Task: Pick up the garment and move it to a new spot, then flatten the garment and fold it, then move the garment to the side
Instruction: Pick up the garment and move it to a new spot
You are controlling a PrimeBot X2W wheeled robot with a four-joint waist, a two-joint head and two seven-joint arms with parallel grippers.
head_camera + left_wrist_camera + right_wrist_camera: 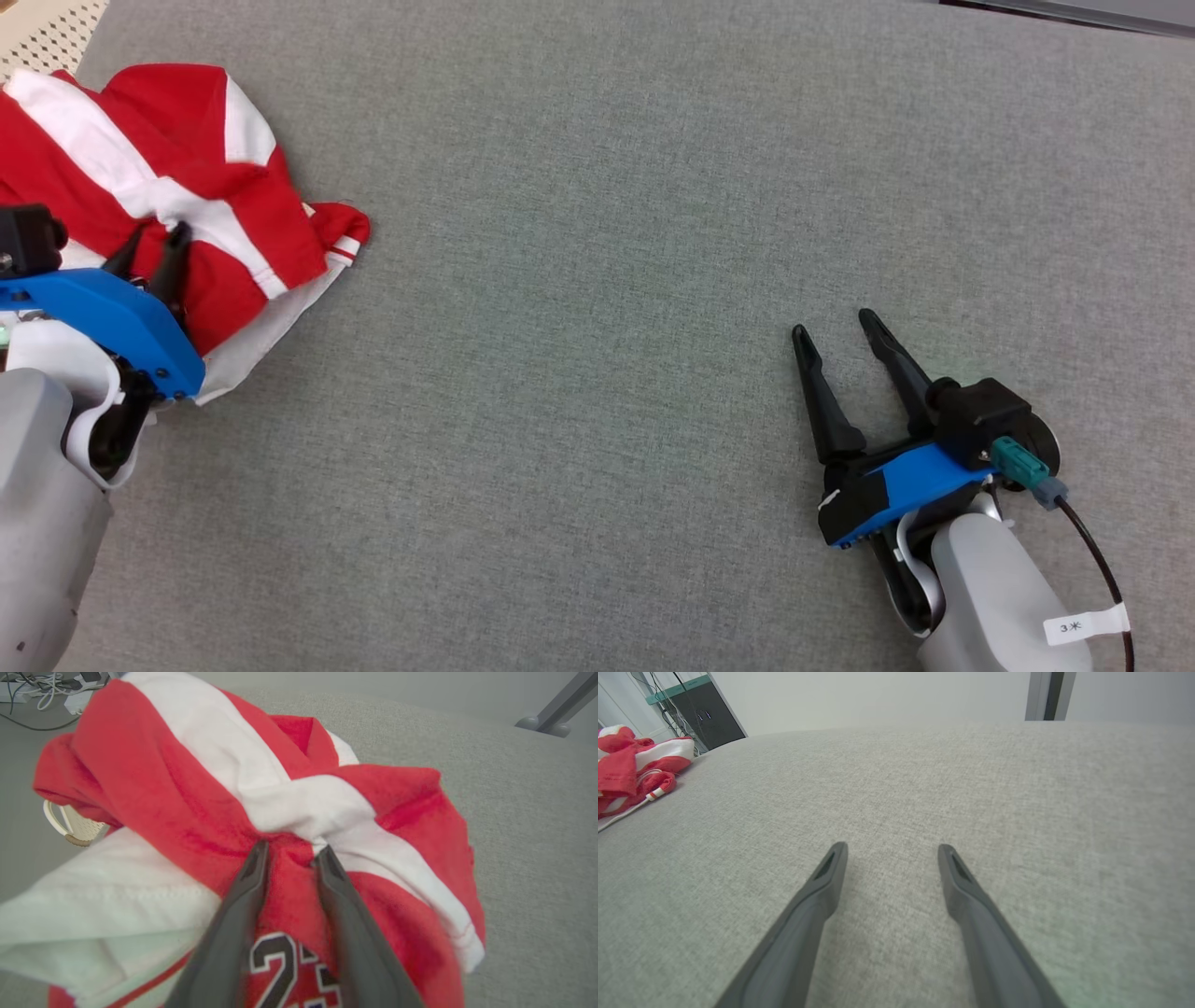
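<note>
- plainly, the red-and-white jersey lay crumpled in a heap on the grey cloth-covered table. it sat directly under and ahead of the left claw, and well apart from the right claw, off to that claw's left.
- the left claw was pressed down into the heap. in its wrist view its fingers stood narrowed about a ridge of red cloth, with a knot-like white fold just beyond the tips. whether that was a true clench on the cloth could not be told.
- the right claw was released, its prongs spread wide with bare table between and ahead of them, grasping nothing.
- handling, as a judgement: the jersey looked light, soft and limp, a thin knit. it would likely sag and drape from any single hold. a shallow pinch might slip out, or lift one layer and leave the rest.
- where to take hold: the bunched ridge between the left claw's fingers seemed a fair hold for carrying, since several layers were gathered there.
- for flattening, a hemmed edge would likely serve better. a white stitched hem lay to the left of the left claw's fingers in its wrist view, and the number print lay beneath them.
- nothing fragile showed; the risk seemed to be dragging cloth, not damage.
</note>
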